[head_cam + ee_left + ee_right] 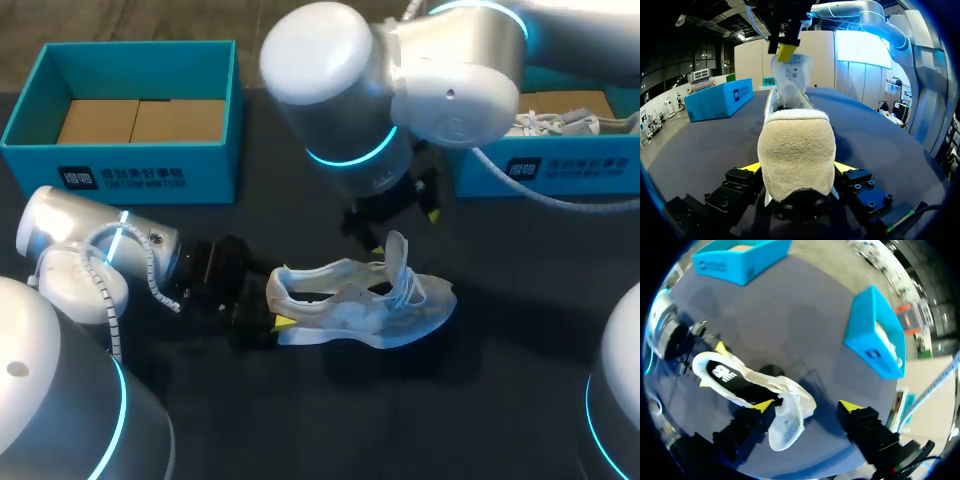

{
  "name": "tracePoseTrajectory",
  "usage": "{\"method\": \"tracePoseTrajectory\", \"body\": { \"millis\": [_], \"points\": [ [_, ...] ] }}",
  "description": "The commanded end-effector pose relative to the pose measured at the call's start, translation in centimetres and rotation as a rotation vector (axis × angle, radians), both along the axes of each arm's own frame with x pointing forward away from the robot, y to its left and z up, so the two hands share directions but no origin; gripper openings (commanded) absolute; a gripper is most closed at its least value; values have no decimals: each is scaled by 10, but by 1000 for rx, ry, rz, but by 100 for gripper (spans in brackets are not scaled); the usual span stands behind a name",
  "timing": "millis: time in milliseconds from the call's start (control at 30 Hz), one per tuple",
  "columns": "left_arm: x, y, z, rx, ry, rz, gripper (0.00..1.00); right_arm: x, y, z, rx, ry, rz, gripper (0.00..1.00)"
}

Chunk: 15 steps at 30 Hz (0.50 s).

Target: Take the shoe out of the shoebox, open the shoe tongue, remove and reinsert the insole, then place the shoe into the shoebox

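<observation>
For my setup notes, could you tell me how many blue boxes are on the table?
2: the left box stands open at the far edge; the right box is partly hidden by the right arm.

Shoe (360, 300): white sneaker resting mid-table, toe to the right, heel to the left.
Tongue (397, 250): pulled upright.
Left gripper (270, 305): holds the heel (one yellow tip shows at its near side).
Right gripper (405, 232): hangs just above the tongue, fingers apart.
Left shoebox (130, 165): teal, open, brown cardboard inside.
Right shoebox (560, 170): teal, holding a second shoe (560, 122), partly hidden by the right arm.
Table (480, 400): dark cloth.
</observation>
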<state>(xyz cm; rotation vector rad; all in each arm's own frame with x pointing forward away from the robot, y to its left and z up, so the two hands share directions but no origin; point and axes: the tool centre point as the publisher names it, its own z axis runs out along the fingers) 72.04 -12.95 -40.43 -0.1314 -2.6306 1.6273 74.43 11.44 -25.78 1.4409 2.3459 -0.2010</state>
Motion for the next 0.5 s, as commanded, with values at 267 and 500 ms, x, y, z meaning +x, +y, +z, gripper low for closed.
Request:
{"method": "tracePoseTrajectory", "body": {
  "millis": [267,500],
  "points": [
    [0,0,-3,3,0,0,0,6,41,-2,-21,77,443,0],
    [0,0,-3,3,0,0,0,3,53,-11,18,129,595,0]
  ]
}}
